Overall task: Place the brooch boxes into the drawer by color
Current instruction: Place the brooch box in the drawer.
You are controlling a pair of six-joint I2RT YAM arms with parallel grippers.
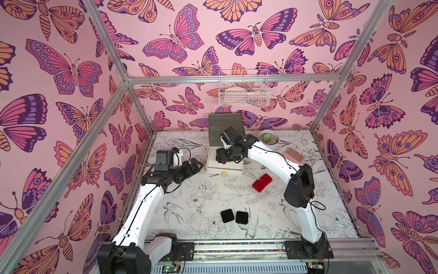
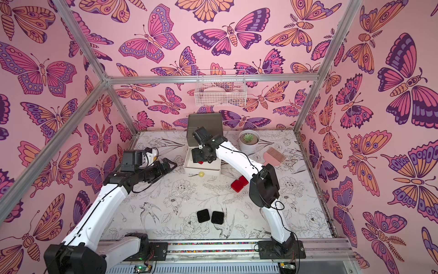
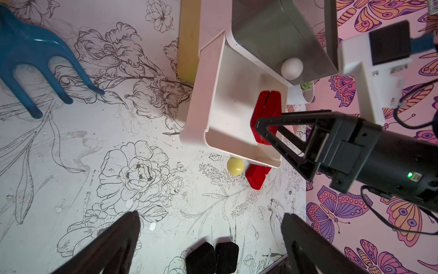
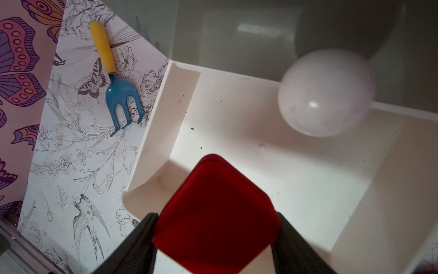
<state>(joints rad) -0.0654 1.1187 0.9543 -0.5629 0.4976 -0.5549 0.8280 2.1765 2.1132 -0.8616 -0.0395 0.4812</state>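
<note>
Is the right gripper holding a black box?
No, the right gripper is shut on a red brooch box at the open white drawer.

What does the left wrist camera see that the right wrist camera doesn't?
Only left wrist: two black boxes, red boxes on the table, and the yellow knob. Only right wrist: the fork's yellow handle. Both: the open white drawer, the white knob, and a red box gripped by the right hand.
</note>
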